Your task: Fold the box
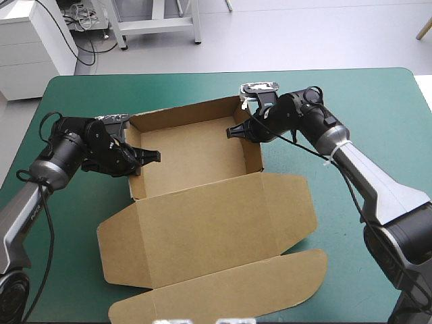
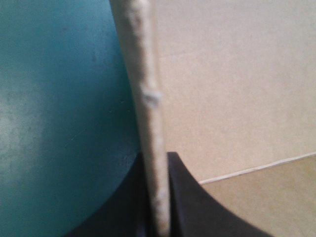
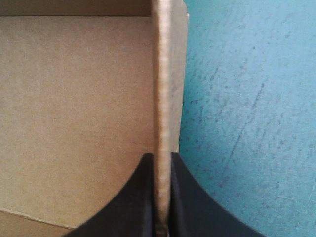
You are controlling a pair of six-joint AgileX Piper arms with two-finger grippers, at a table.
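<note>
Left gripper (image 1: 143, 157) is clamped on the left wall of the brown box (image 1: 192, 158); right gripper (image 1: 237, 131) is clamped on the right wall. The lid (image 1: 202, 226) is laid flat on the teal-green cover (image 1: 364, 101).

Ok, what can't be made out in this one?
- High view: the near edge of the box's lid flap runs off the picture's bottom edge.
- Left wrist view: the left gripper pinches the left wall, whose edge is blurred; only part of the lid is in view.
- Right wrist view: the right wall itself hides where the right gripper presses it; only a strip of the lid shows here.
</note>
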